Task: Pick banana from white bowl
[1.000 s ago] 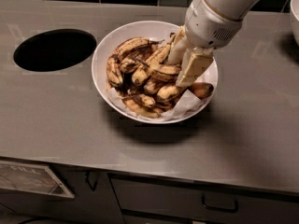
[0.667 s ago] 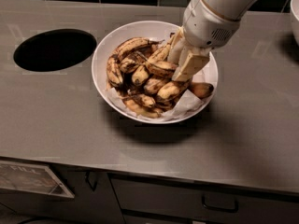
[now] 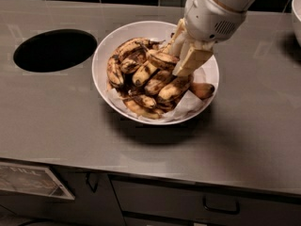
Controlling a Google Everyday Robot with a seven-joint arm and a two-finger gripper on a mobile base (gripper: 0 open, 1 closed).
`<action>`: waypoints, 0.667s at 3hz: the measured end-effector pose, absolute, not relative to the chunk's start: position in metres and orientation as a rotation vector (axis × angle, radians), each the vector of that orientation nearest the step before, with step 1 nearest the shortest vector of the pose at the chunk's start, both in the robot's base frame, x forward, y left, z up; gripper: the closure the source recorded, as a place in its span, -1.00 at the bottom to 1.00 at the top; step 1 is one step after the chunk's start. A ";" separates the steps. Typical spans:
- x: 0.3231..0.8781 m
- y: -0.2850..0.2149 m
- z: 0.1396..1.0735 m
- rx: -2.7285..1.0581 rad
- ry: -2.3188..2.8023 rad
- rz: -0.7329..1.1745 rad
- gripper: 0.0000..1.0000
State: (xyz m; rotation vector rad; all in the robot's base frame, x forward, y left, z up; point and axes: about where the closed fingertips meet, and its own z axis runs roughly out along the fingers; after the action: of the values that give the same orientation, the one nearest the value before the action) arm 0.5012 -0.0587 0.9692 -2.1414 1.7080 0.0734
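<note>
The white bowl (image 3: 101, 65) sits in the middle of the grey counter, lined with crumpled white paper and piled with several overripe, brown-blotched bananas. My gripper (image 3: 182, 55) reaches down from the upper right into the right half of the bowl. It is right at the end of the topmost banana (image 3: 161, 59), which lies across the pile. A second spotted banana (image 3: 173, 88) lies just below the gripper. The brown-orange end of another banana rests at the bowl's right rim. The arm's white wrist hides the far right part of the pile.
A round black hole (image 3: 54, 50) is cut into the counter (image 3: 70, 121) left of the bowl. Another white bowl (image 3: 297, 8) is barely in view at the top right edge. Dark tiles run along the back. Drawers with handles (image 3: 221, 206) sit below the front edge.
The arm has shifted slightly left and up over the bowl. The topmost banana sits a little higher on the pile than before.
</note>
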 end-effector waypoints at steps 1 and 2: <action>0.492 -0.048 0.993 -2.146 1.672 0.002 1.00; 0.484 -0.041 1.009 -2.136 1.651 -0.047 1.00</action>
State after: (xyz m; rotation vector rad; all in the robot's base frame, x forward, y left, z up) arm 0.4842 -0.0411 1.0087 -2.1357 1.6509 -0.0468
